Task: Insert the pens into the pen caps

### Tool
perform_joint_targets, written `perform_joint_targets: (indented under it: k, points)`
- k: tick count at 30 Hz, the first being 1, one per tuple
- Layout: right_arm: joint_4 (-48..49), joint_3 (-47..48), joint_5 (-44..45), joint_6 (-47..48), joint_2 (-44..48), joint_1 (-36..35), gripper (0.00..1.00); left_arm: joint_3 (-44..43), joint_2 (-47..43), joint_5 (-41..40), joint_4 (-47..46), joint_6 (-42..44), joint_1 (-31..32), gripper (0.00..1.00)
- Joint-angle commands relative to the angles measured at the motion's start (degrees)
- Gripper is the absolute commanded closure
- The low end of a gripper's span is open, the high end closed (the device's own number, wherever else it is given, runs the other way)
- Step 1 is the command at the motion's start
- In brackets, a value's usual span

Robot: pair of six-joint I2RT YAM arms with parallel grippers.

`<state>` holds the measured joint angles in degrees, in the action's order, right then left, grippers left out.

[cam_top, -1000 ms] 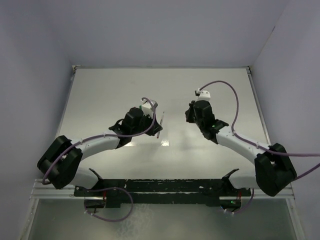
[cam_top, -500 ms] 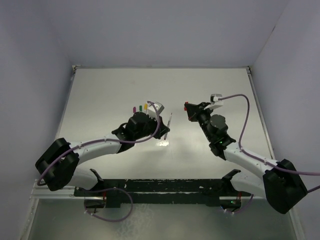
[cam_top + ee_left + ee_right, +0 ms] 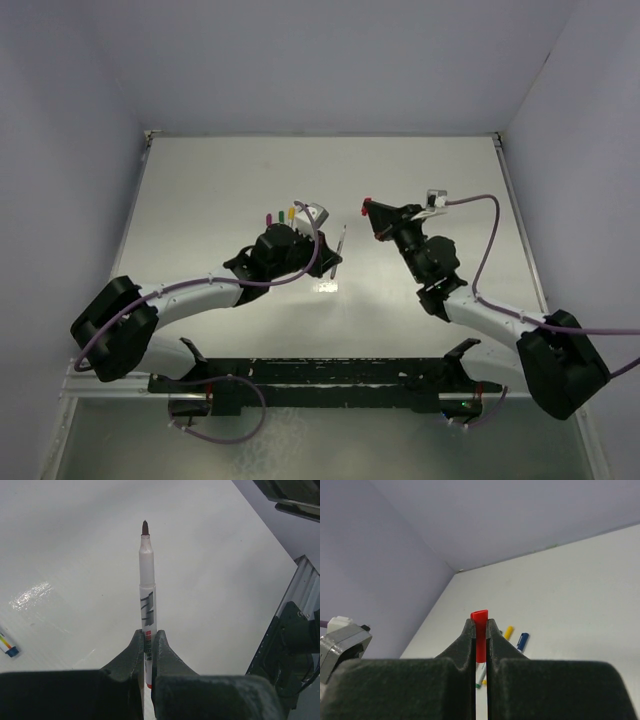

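Red plastic is showing between the fingers of my right tool (image 3: 480,630): it is pinching the red cap (image 3: 479,616), which is poking out past the tips. Just beyond it, a yellow cap (image 3: 508,632) and a blue cap (image 3: 522,641) are lying on the bench (image 3: 580,590). The left wrist view is showing my left tool (image 3: 149,637) clamping a pen (image 3: 148,595) low on its barrel, its dark reddish tip pointing away. From above, I am seeing both tools facing each other, apart.

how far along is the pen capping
Done: no capped pen clearly visible. In hand: left claw grips an uncapped pen, right claw grips the red cap, not yet joined. Left: mate this pair; a yellow piece and a blue piece lie on the table, capped or not I cannot tell.
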<state>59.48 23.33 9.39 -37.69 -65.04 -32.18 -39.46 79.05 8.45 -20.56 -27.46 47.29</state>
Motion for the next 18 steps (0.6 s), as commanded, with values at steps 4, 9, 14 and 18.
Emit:
perform_joint_targets:
  k: [4,9,14,18]
  points:
    - [11.6,1.3,-7.2,-3.8,-5.8,0.0,1.0,-1.3,-0.2,2.7,-5.6,-1.4,-0.1,1.0]
    - [17.1,1.0,-11.0,-5.0,-8.5,-0.1,1.0,-1.7,0.0,2.9,-6.0,-1.7,-0.1,1.0]
    - [18.9,1.0,-12.2,-5.4,-9.3,0.0,1.0,-1.8,0.5,2.9,-6.2,-1.9,-0.1,1.0]
    - [18.7,1.0,-12.5,-5.5,-9.4,-0.1,1.0,-1.7,0.4,2.7,-6.2,-2.1,-0.1,1.0]
